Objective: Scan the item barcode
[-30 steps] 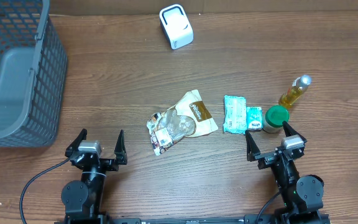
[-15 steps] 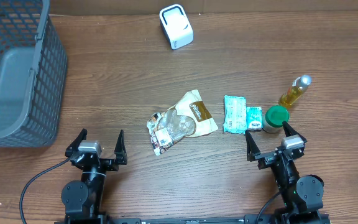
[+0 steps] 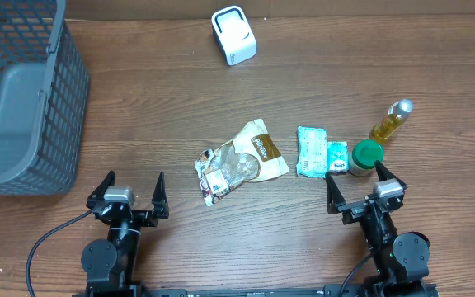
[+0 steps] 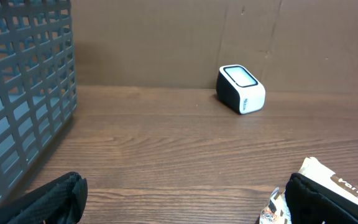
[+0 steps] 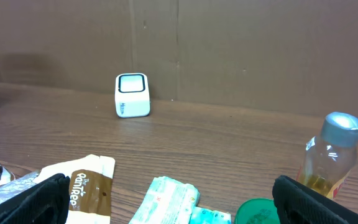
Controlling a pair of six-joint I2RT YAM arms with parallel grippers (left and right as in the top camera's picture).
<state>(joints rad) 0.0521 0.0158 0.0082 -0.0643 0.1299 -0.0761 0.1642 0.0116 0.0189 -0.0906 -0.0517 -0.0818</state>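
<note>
The white barcode scanner [image 3: 234, 35] stands at the table's far edge, also visible in the left wrist view [image 4: 241, 89] and the right wrist view [image 5: 132, 95]. A brown-and-white snack bag [image 3: 244, 159] lies mid-table, with a teal packet [image 3: 311, 151] to its right. A green-lidded jar [image 3: 367, 157] and a yellow oil bottle [image 3: 392, 120] stand further right. My left gripper [image 3: 134, 183] rests open near the front edge, left of the bag. My right gripper [image 3: 354, 173] is open just in front of the jar and packet. Neither holds anything.
A grey mesh basket [image 3: 23, 99] fills the far left corner and looms at the left in the left wrist view [image 4: 17, 106]. A cardboard wall [image 5: 229, 43] backs the table behind the scanner.
</note>
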